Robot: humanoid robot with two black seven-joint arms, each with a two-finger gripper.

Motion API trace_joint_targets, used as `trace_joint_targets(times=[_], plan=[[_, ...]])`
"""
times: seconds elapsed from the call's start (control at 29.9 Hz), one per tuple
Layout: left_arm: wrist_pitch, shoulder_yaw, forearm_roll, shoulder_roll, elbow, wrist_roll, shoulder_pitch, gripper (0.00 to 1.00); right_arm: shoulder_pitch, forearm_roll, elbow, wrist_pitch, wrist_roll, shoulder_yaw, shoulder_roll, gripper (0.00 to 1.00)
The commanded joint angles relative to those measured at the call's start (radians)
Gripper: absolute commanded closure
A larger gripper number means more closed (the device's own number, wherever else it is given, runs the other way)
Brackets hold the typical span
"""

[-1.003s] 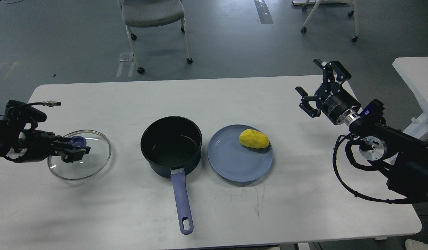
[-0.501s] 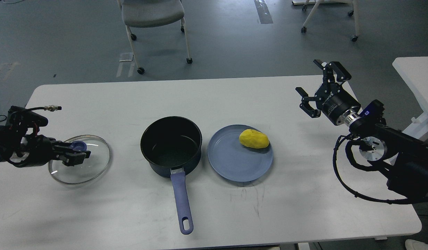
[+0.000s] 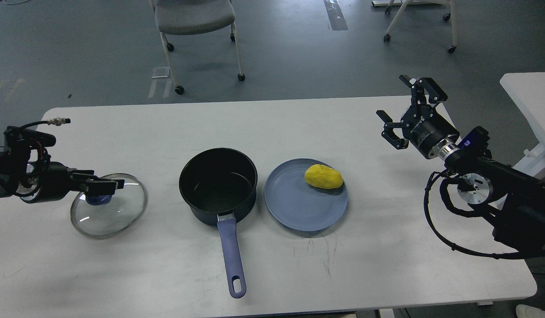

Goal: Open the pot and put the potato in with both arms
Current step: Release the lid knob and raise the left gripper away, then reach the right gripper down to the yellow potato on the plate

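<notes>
The fingers (image 3: 105, 185) of the left gripper (image 3: 108, 191) sit close together over the blue knob (image 3: 98, 199) of the glass lid (image 3: 108, 211), both dark fingers above and beyond the knob and its near side bare; whether they pinch the knob or only lie against it I cannot tell. The lid lies on the left part of the white worktop (image 3: 272, 128), well to the left of the pot. The fingers (image 3: 389, 132) of the right gripper (image 3: 407, 112) are spread wide with nothing between them, held above the worktop's far right corner, well apart from everything on it.

The saucepan (image 3: 218, 185) stands uncovered near the middle of the worktop, dark inside and out, with nothing in it. Its blue handle (image 3: 232, 256) runs toward the near edge and ends in a hanging hole. Just to the right of the saucepan lies a blue plate (image 3: 294, 212), its rim near the pan's wall but not clearly touching it. The yellow potato (image 3: 323, 176) rests on the far right part of the plate, lying on its side.

Beyond the worktop, on the grey floor, stands a wheeled chair (image 3: 192, 17) with a grey seat, and another chair's white legs (image 3: 431, 22) show at upper right. A second white table (image 3: 531, 101) edges into view at the right.
</notes>
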Motion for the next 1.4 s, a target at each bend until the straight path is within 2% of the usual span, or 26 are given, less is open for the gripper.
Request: trace_joint_targets(times=[0.0,0.07,0.2,0.23,0.37,0.53,0.67,0.84,0.94,1.0,1.1,1.27,1.37], plan=[[-0.067,-0.005,-0.392,-0.006,-0.008,0.0,-0.088,0.02,0.006,-0.002,0.006,0.001,0.0,-0.001,-0.001,0.0],[-0.078,-0.005,-0.57,-0.008,-0.008,0.0,-0.099,0.02,0.01,-0.002,0.007,0.001,0.0,-0.001,-0.001,0.0],[-0.072,-0.005,-1.115,-0.05,-0.008,0.0,-0.1,0.02,0.014,-0.004,0.009,0.003,0.0,-0.001,-0.008,0.0],[-0.069,-0.005,-1.156,-0.06,-0.006,0.0,-0.1,0.02,0.014,-0.004,0.01,0.002,0.0,-0.001,-0.008,0.0],[-0.043,-0.029,-1.279,-0.087,-0.006,0.0,-0.083,0.02,0.008,-0.004,0.01,0.003,0.0,-0.009,-0.008,0.0],[-0.057,-0.068,-1.382,-0.15,0.02,0.0,-0.013,0.02,0.002,-0.007,0.015,0.006,0.0,-0.018,-0.01,0.0],[-0.113,-0.209,-1.394,-0.224,0.098,0.0,0.099,0.02,0.002,-0.073,0.053,0.008,0.0,-0.024,-0.053,0.0],[-0.113,-0.28,-1.396,-0.293,0.199,0.0,0.144,0.02,0.04,-0.224,0.134,0.008,0.0,-0.076,-0.129,0.0],[-0.113,-0.287,-1.396,-0.296,0.201,0.001,0.145,0.02,0.184,-0.397,0.199,0.008,0.0,-0.191,-0.208,0.0],[-0.113,-0.287,-1.397,-0.293,0.201,0.001,0.144,0.02,0.258,-0.473,0.219,0.008,0.0,-0.274,-0.223,0.0],[-0.113,-0.287,-1.396,-0.29,0.202,0.002,0.142,0.02,0.468,-0.657,0.247,0.006,0.0,-0.49,-0.222,0.0],[-0.113,-0.286,-1.394,-0.288,0.198,0.005,0.142,0.02,0.706,-0.899,0.256,-0.005,0.0,-0.777,-0.116,0.0],[-0.113,-0.286,-1.394,-0.287,0.195,0.007,0.142,0.02,0.77,-0.973,0.253,-0.012,0.0,-0.877,-0.048,0.0]])
